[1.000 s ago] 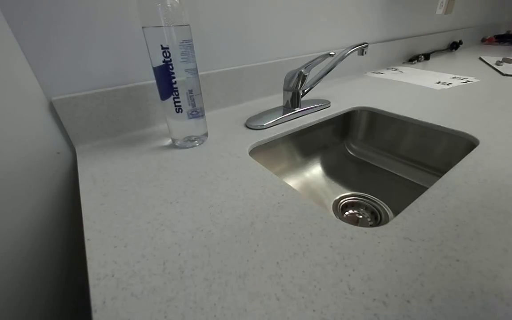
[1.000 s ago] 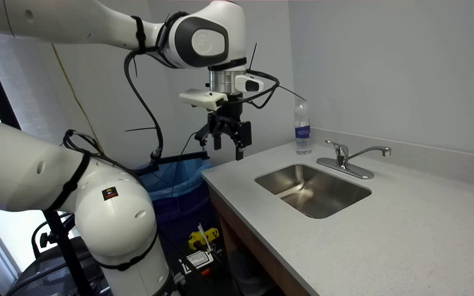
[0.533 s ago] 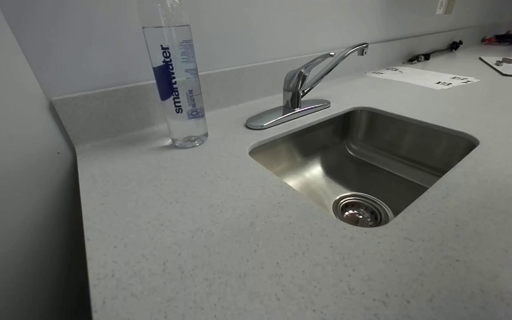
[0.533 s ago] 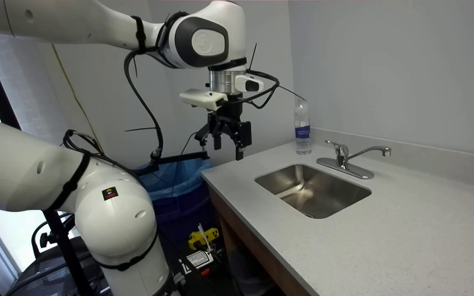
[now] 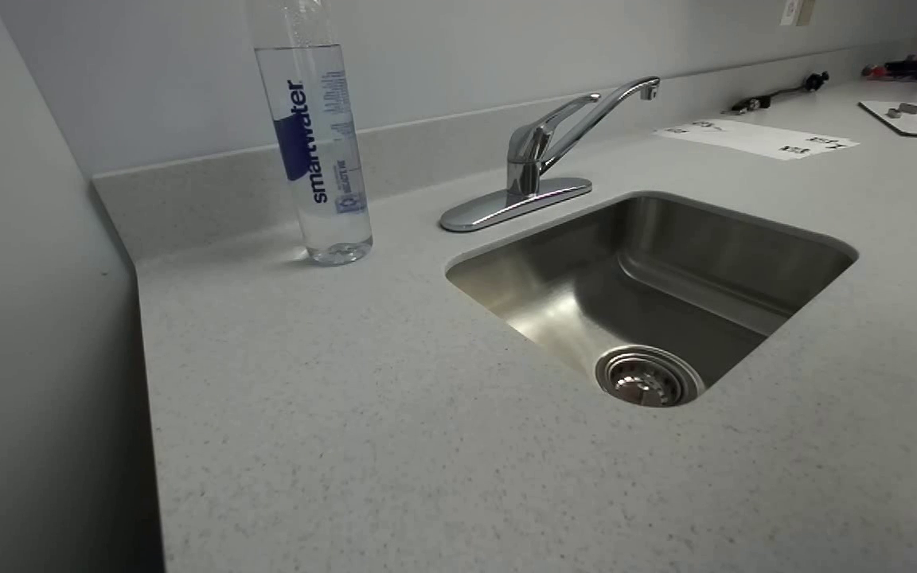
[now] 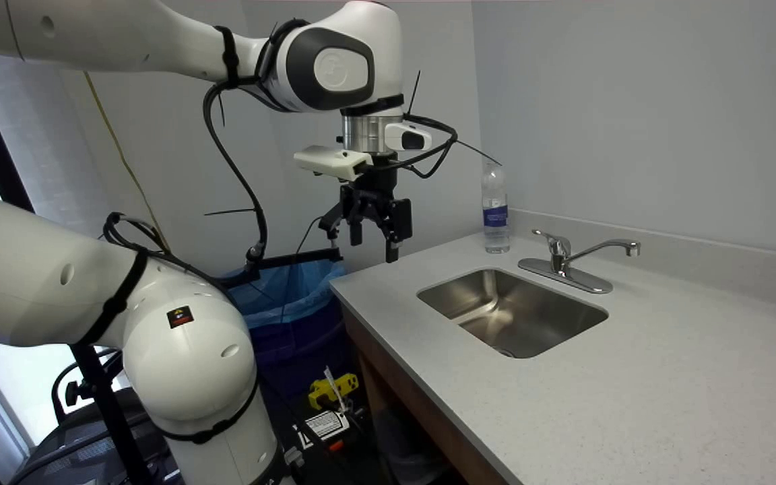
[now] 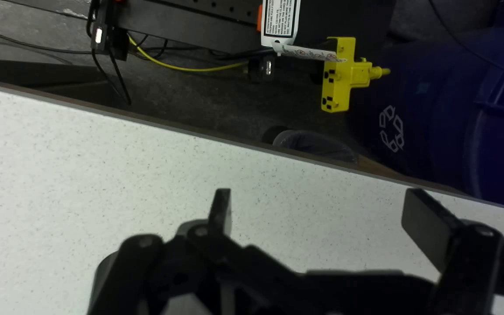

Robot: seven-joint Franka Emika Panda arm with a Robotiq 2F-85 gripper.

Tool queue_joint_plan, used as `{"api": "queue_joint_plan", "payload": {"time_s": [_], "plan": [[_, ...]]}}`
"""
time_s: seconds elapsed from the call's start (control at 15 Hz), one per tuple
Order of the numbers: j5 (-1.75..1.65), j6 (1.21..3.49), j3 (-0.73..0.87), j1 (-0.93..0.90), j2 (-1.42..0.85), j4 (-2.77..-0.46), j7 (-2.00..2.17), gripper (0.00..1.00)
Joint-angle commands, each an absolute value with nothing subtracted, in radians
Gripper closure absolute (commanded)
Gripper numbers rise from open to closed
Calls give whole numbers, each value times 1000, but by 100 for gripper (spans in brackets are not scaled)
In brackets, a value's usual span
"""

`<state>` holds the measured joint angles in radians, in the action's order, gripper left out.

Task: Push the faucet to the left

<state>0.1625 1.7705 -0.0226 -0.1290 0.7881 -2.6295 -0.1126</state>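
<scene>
The chrome faucet shows in both exterior views (image 5: pixel 524 177) (image 6: pixel 560 261), upright on its oval base plate behind the sink. Its long spout points along the back wall, away from the water bottle; its lever handle is raised. My gripper (image 6: pixel 374 245) hangs pointing down in an exterior view, above the counter's front edge near the corner, well away from the faucet and touching nothing. In the wrist view my gripper (image 7: pixel 317 197) has its fingers wide apart with only bare counter behind them. The faucet is out of view there.
A steel sink (image 5: pixel 729 255) is set into the grey counter (image 6: pixel 664 391) in front of the faucet. A tall clear water bottle (image 5: pixel 319 151) stands beside the faucet (image 6: pixel 496 215). A blue bin (image 6: pixel 294 343) and yellow power adapter (image 7: pixel 339 74) are below the counter's front edge.
</scene>
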Motion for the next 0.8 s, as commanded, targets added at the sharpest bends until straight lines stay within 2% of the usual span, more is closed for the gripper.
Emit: {"api": "queue_joint_plan", "payload": {"time_s": [0.0, 0.73], "plan": [[160, 1779, -22, -119, 768, -2610, -115, 0], [149, 1935, 12, -44, 524, -2411, -82, 0]]}}
